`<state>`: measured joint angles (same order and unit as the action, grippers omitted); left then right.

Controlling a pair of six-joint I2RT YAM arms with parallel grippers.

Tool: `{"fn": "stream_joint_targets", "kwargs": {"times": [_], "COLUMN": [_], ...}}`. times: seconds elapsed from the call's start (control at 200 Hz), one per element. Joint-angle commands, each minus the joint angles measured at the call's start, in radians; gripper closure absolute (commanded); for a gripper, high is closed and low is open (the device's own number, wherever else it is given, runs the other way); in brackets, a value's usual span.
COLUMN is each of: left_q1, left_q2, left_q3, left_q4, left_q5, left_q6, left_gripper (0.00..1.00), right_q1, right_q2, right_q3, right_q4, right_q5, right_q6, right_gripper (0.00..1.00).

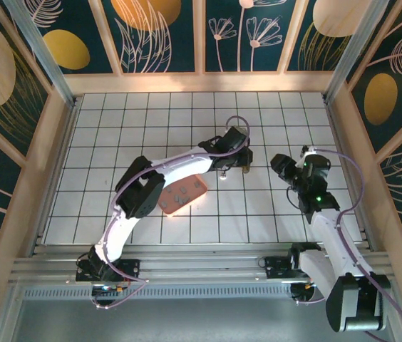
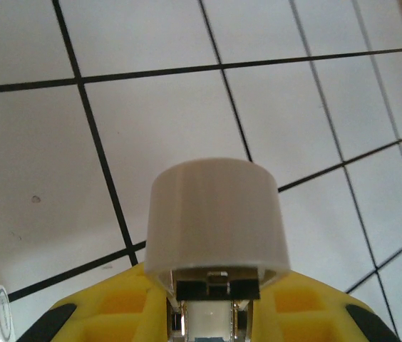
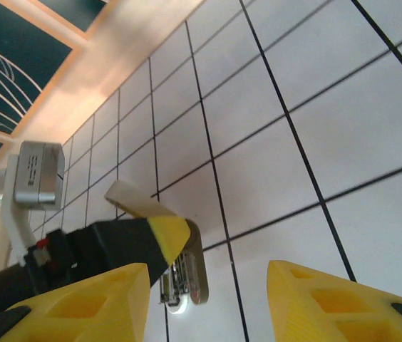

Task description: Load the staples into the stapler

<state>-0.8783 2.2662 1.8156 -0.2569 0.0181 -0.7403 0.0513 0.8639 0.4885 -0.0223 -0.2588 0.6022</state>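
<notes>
Top view first: the left gripper (image 1: 233,168) sits over the middle of the white tiled table (image 1: 151,121), clamped on the stapler (image 1: 224,177), which hangs just off the far-right end of the pink tray (image 1: 182,194). The tray has a few dark grey specks (image 1: 179,192) on it, too small for me to say what they are. The right gripper (image 1: 281,165) is near it to the right, with a bare tile gap between the two. There's lots of free tile toward the back and both sides before the wooden wall frame (image 1: 53,164).

Left wrist cam: the stapler's (image 2: 219,214) rounded whitish end pokes out from between the yellow fingers (image 2: 108,317), with plain grid-lined tile past it.

Right wrist cam: the right gripper's (image 3: 208,306) fingers are spread apart with nothing in them. Just ahead, the left gripper (image 3: 165,235) pinches the stapler (image 3: 187,274), its whitish part angled up and its metal part hanging down. Open tile runs out to the wooden edge.
</notes>
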Motion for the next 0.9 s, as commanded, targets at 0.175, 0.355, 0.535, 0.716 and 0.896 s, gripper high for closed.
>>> {"fn": "stream_joint_targets", "kwargs": {"times": [0.175, 0.355, 0.535, 0.716, 0.896], "left_q1": [-0.005, -0.014, -0.015, -0.015, -0.017], "left_q2": [0.139, 0.164, 0.209, 0.216, 0.203], "left_q3": [0.207, 0.233, 0.288, 0.307, 0.318], "left_q4": [-0.260, -0.257, -0.295, -0.302, -0.299], "left_q5": [-0.088, -0.115, -0.126, -0.129, -0.125], "left_q6": [-0.072, -0.083, -0.085, -0.083, -0.075], "left_gripper": [1.00, 0.98, 0.91, 0.70, 0.56], "right_q1": [-0.013, -0.016, -0.017, -0.016, -0.018], "right_q2": [0.002, 0.016, 0.029, 0.039, 0.041], "right_q3": [-0.031, -0.037, -0.042, -0.034, -0.023], "right_q4": [0.004, 0.015, 0.027, 0.022, 0.014], "right_q5": [-0.006, -0.023, -0.039, -0.049, -0.060], "right_q6": [0.016, 0.010, 0.010, 0.004, 0.000], "right_gripper": [0.52, 0.53, 0.53, 0.53, 0.53]}}
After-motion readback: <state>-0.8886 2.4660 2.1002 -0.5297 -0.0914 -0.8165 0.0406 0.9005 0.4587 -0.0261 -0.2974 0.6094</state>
